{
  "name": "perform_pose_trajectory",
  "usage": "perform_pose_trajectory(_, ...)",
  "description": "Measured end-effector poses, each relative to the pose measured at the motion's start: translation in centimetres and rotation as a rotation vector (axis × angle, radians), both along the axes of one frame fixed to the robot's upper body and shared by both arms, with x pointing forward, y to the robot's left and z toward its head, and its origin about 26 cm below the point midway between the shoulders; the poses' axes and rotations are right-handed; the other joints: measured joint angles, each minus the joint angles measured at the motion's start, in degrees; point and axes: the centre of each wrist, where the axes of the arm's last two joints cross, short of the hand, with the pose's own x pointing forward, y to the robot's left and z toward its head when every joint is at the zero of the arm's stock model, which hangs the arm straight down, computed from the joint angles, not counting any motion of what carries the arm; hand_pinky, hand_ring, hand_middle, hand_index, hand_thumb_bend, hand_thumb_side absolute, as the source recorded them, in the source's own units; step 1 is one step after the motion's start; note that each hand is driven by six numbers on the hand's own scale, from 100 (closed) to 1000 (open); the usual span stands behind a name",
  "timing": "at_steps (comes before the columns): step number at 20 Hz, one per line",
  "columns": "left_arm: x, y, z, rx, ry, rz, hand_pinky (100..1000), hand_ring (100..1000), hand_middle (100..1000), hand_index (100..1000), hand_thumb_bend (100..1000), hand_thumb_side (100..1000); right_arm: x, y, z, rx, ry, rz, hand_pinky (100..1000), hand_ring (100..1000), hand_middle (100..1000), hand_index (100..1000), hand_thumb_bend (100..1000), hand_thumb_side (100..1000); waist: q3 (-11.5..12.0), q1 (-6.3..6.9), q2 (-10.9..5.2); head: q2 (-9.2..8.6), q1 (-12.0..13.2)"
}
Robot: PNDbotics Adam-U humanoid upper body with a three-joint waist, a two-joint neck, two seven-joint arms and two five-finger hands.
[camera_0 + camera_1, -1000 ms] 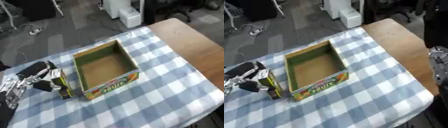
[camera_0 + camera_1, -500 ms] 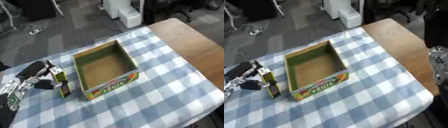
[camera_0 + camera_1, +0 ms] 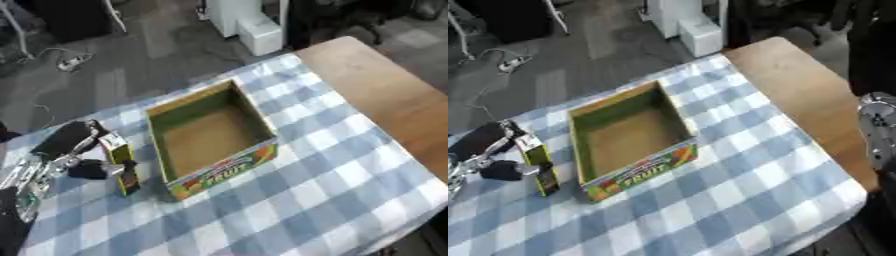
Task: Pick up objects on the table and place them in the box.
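Note:
An open cardboard box [image 3: 214, 177] with a fruit print on its front wall stands on the checked cloth, and it holds nothing. Just left of it a small yellow and black carton [image 3: 120, 162] stands upright on the cloth, close to the box's left wall. My left hand [image 3: 68, 146] comes in from the left edge, its fingers and black thumb curled round the carton. My right hand shows only in part, at the right edge of the right eye view.
The blue and white checked tablecloth [image 3: 332, 165] covers most of the table, with bare wood [image 3: 385, 85] at the right. A silver part of my right hand [image 3: 878, 127] shows at the right edge. Behind the table lie floor, cables and white equipment [image 3: 254, 25].
Almost nothing has moved. My left hand stays on the carton beside the box, and the carton has shifted only slightly.

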Motion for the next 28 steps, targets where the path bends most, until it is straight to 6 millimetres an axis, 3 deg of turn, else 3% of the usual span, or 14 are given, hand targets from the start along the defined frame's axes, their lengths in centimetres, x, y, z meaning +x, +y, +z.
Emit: perform_pose_trajectory(28, 1.5, 2.4, 7.5, 0.020, -0.117, 0.056, 100, 100, 100, 212, 454, 745, -0.1, -0.1, -0.2, -0.004, 0.002, -0.011, 400, 338, 365, 530, 100, 1000, 0.7, 0.00, -0.40, -0.05, 0.0)
